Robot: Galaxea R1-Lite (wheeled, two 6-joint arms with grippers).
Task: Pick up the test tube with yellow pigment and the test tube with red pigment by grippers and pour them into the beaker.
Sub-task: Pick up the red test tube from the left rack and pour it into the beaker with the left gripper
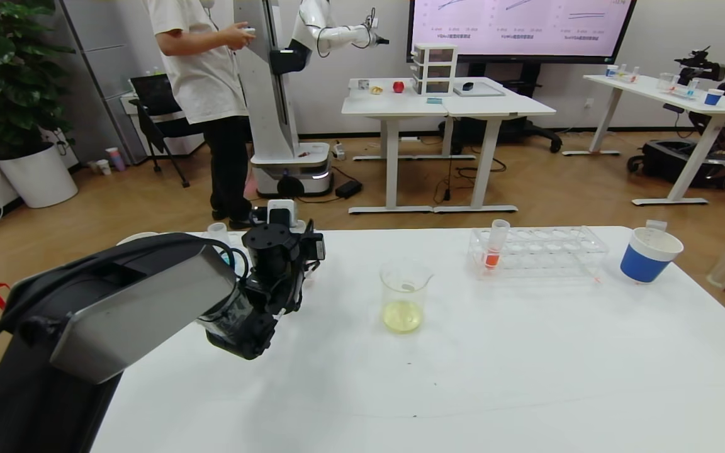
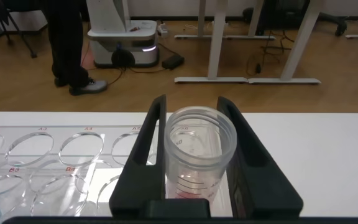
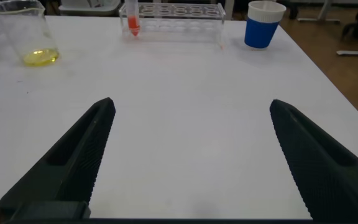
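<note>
The beaker (image 1: 405, 296) stands upright near the middle of the white bench (image 1: 463, 390), with a shallow pool of pale yellow-green liquid at its bottom. To the robot's left of the beaker, the left gripper (image 1: 287, 242) hangs just above the bench, close to the far edge. In the left wrist view its two black fingers (image 2: 143, 146) are closed on a clear plastic tube, a test tube with pinkish-red pigment (image 2: 197, 158), which sits upright between them with its open mouth toward the camera; it still holds some pinkish-red liquid at its bottom, and faint markings show on its wall. Below and beside this gripper lies a clear rack with round holes (image 2: 48, 155), labelled in red letters. On the other side of the beaker, farther back and to the robot's right, a second clear tube rack (image 1: 539, 251) rests on the bench, and the test tube with red pigment (image 1: 494, 245) stands upright in its end nearest the beaker, orange-red liquid filling its lower part. Beyond that rack, still farther from the beaker, a blue-and-white paper cup (image 1: 649, 255) stands by the bench's right edge. The right gripper (image 3: 191, 162) is seen only by its own wrist camera, its fingers (image 3: 73, 168) spread wide apart above bare bench, with the beaker well ahead of it.
</note>
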